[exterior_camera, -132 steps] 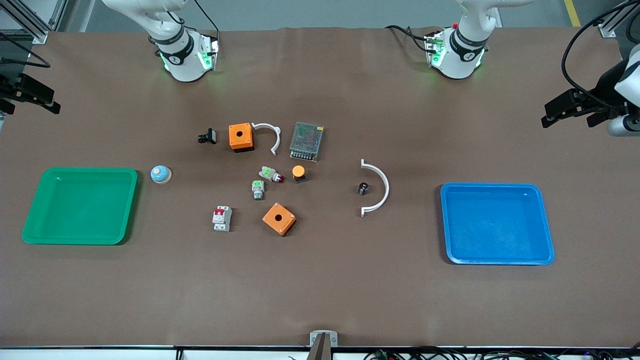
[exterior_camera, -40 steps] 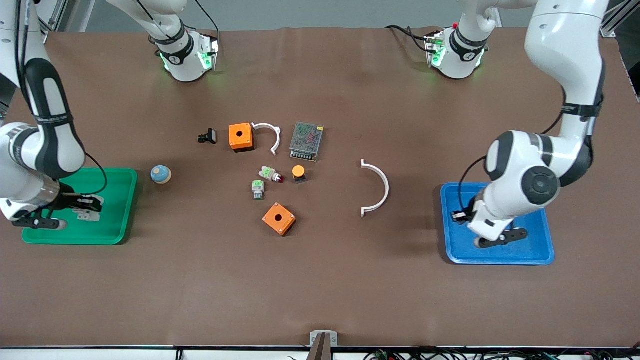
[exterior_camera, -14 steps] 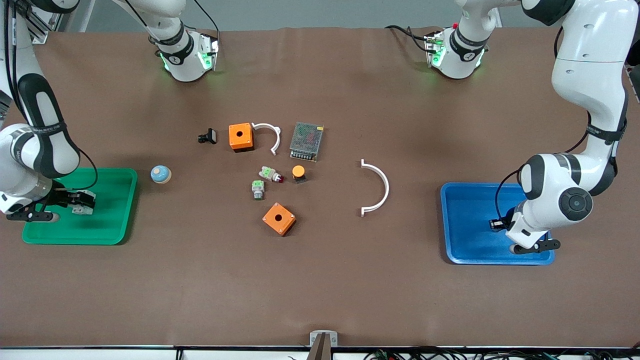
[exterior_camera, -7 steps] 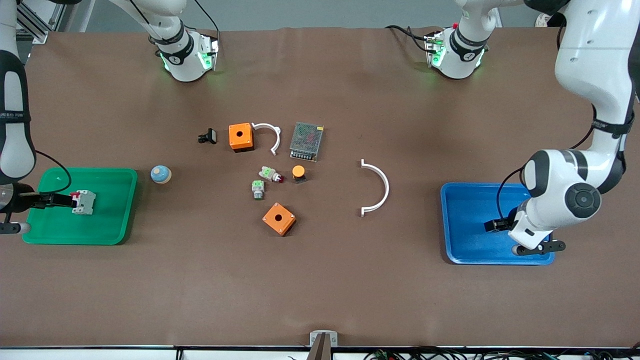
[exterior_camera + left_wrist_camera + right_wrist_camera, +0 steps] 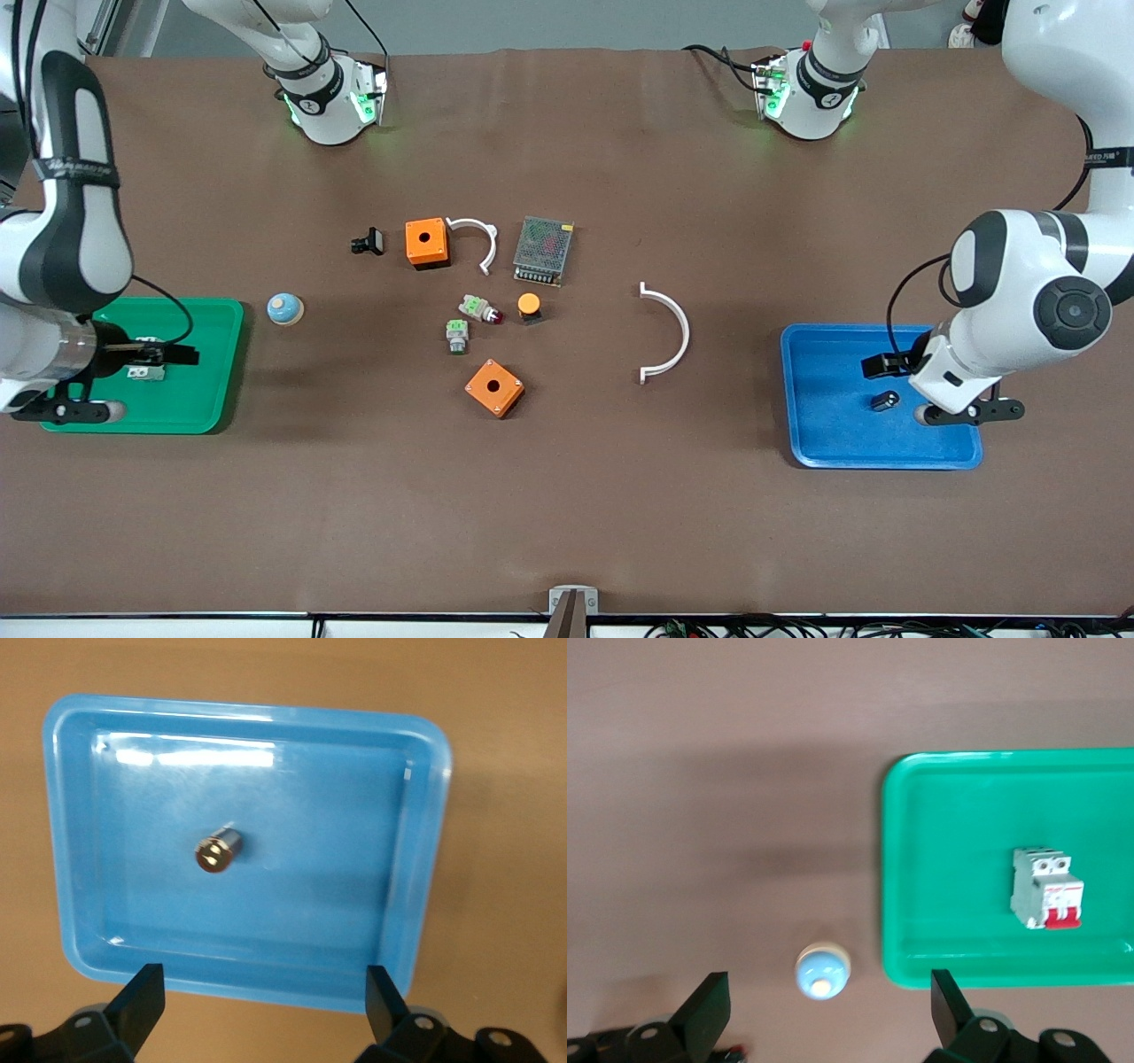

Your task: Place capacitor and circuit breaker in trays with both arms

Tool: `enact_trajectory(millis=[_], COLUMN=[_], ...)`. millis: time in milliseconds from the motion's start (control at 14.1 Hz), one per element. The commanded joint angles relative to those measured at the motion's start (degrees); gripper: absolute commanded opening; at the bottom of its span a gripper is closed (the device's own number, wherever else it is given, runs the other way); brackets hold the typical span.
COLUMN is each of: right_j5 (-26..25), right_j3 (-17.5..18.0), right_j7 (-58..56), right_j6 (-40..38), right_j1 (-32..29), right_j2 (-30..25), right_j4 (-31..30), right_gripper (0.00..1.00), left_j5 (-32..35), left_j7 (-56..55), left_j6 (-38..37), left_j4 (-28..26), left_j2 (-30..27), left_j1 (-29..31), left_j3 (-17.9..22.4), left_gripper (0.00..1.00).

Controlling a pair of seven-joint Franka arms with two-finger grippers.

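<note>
The capacitor point(image 5: 883, 400), a tiny black cylinder with a silvery end, lies on its side in the blue tray point(image 5: 824, 425). My left gripper point(image 5: 886, 364) hangs open and empty above that tray. In the left wrist view the capacitor point(image 5: 219, 849) lies free in the tray point(image 5: 354, 904), apart from my open left gripper point(image 5: 264, 1010). The grey circuit breaker point(image 5: 144, 372) with red levers lies in the green tray point(image 5: 221, 354), partly hidden under my open right gripper point(image 5: 168, 354). In the right wrist view the breaker point(image 5: 1046, 889) lies free in the tray point(image 5: 939, 859), apart from my gripper point(image 5: 828, 1010).
A blue dome point(image 5: 285, 308) sits beside the green tray. In the table's middle are two orange boxes point(image 5: 426, 242) point(image 5: 494, 387), a mesh power supply point(image 5: 543, 250), green-topped push-buttons point(image 5: 457, 335), an orange-capped button point(image 5: 529, 306), a black clip point(image 5: 368, 241) and two white arcs point(image 5: 671, 332).
The left gripper has let go of the capacitor, which now lies in the blue tray, and has risen. The right gripper has come off the circuit breaker and moved up over it.
</note>
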Motion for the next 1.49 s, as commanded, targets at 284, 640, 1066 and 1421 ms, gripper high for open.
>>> enact_trajectory(millis=[284, 640, 1066, 1421], right_j5=[-1.08, -0.82, -0.03, -0.21], right_j3=[-0.35, -0.53, -0.35, -0.35], right_j7=[0.57, 0.57, 0.92, 0.57], right_j6=[-15.59, -15.87, -16.31, -15.88], right_j1=[1.00, 0.47, 0.73, 1.00], right_j2=[-4.88, -4.53, -4.96, -13.20], right_j4=[8.66, 12.79, 15.19, 6.52], right_gripper=[1.00, 1.00, 1.00, 1.00], left_j5=[1.16, -6.38, -7.19, -10.09], left_j7=[-3.69, 10.26, 11.25, 10.38], left_j6=[-5.87, -15.70, -23.70, -25.65], left_j4=[-2.00, -1.82, 5.45, 10.47], left_j2=[-7.67, -19.27, -23.86, -23.34], left_j1=[0.90, 9.68, 11.28, 11.46], left_j3=[-4.98, -4.98, -4.54, -3.93], left_gripper=[1.00, 1.00, 1.00, 1.00])
